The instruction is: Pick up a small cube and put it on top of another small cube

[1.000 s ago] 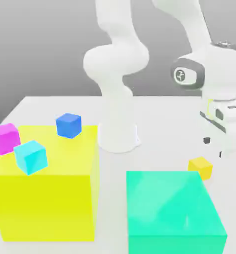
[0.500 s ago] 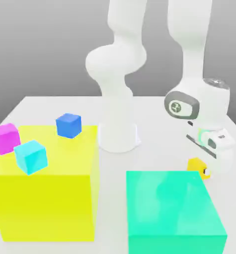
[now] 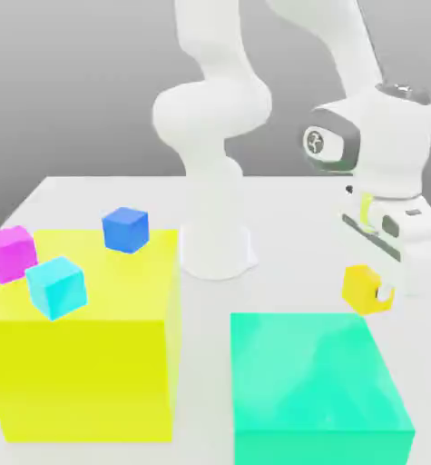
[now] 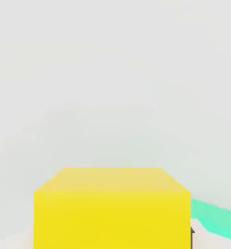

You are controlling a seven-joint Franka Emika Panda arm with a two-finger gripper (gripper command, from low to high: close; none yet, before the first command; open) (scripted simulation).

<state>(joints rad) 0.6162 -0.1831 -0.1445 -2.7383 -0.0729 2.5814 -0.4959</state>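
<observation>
My gripper [image 3: 375,295] is shut on the small yellow cube [image 3: 359,288] and holds it tilted in the air, above the far edge of the big green block [image 3: 314,381] on the exterior view's right. The same yellow cube [image 4: 111,209] sits close in the hand view, between the fingers. Three other small cubes rest on or by the big yellow block [image 3: 83,363]: a blue one [image 3: 125,229], a cyan one [image 3: 55,287] and a magenta one [image 3: 9,252].
The arm's white base [image 3: 217,250] stands mid-table behind the two big blocks. Bare white table [image 3: 291,272] lies between the base and the gripper. A strip of the green block [image 4: 217,219] shows beside the held cube in the hand view.
The gripper came down onto the yellow cube, shut on it, and has now lifted it off the table, tilted. The other cubes have not moved.
</observation>
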